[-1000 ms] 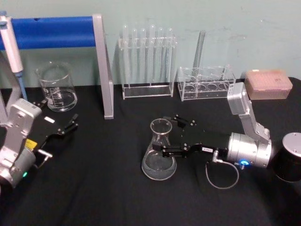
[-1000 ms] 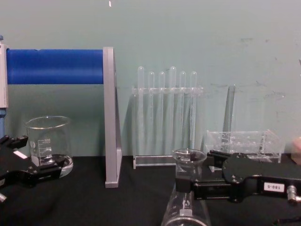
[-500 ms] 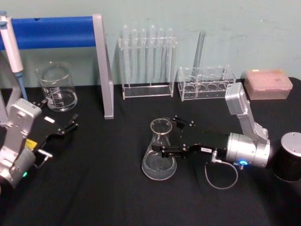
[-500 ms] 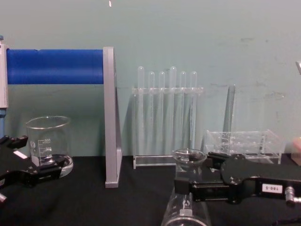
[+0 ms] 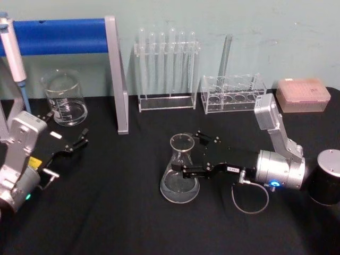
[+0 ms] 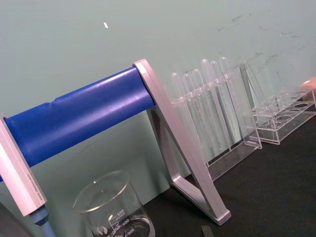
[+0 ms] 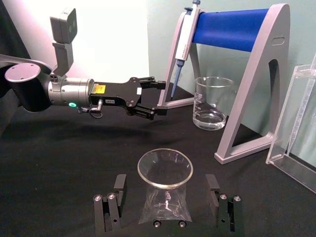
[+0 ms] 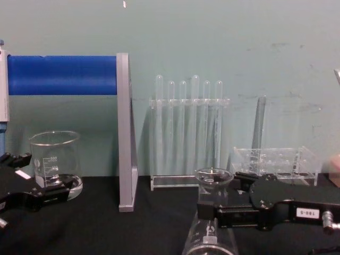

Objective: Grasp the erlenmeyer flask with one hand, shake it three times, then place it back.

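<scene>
While left gripper (image 5: 74, 144) sits parked at left of counter (image 5: 122, 223), jaws apart and empty, I take right arm as worker. Erlenmeyer flask (image 5: 179, 171) upright mid-counter. Right gripper (image 5: 191, 153) straddles its neck, jaws spread, gap either side. My read: set below flared rim so grip won't slip in shake.

1. A pale green wall (image 8: 239, 42) stood flat behind the desk, scuffed with faint dark marks toward its right.
2. A small white fleck (image 8: 124, 4) sat high on it.
3. The desk (image 5: 117, 212) was covered in matte black.
4. Light fell evenly, with soft shadows on the wall; a bright white patch (image 7: 113, 34) lay beside the green.
</scene>
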Motion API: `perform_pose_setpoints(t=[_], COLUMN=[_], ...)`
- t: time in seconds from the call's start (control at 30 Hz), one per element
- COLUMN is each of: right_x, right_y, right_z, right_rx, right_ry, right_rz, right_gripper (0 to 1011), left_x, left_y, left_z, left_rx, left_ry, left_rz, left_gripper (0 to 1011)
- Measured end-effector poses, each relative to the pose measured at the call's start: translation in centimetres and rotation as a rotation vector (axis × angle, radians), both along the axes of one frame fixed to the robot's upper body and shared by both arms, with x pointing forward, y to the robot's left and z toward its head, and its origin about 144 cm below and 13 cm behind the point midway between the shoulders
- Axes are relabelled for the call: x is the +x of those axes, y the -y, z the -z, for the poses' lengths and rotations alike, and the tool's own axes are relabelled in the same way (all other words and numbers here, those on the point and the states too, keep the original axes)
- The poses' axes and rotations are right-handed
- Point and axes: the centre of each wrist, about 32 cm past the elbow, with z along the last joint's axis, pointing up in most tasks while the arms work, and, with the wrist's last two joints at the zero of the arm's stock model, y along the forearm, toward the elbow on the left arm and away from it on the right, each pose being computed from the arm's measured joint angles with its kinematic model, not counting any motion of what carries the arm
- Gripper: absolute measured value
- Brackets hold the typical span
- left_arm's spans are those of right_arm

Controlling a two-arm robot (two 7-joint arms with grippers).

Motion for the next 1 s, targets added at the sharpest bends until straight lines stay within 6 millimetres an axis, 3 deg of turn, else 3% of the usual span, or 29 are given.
perform_pose_setpoints(t=[0.27,0.43,0.6,0.87,1.0], right_x=[0.00,0.00,0.00,0.00,0.00], right_y=[0.00,0.00,0.00,0.00,0.00], right_z=[-0.02,-0.04,-0.04,-0.04,-0.04], right_rx=[0.001,0.001,0.001,0.002,0.002], right_ry=[0.001,0.002,0.002,0.002,0.002], right_rz=[0.000,0.000,0.000,0.000,0.000], right_gripper=[994,911,787,504,448], left_x=[0.00,0.00,0.00,0.00,0.00], left_y=[0.00,0.00,0.00,0.00,0.00], left_z=[0.00,0.00,0.00,0.00,0.00], left_rx=[0.000,0.000,0.000,0.000,0.000], left_ry=[0.000,0.000,0.000,0.000,0.000], left_rz=[0.000,0.000,0.000,0.000,0.000], left_gripper=[1001,1001,1001,1001,1001])
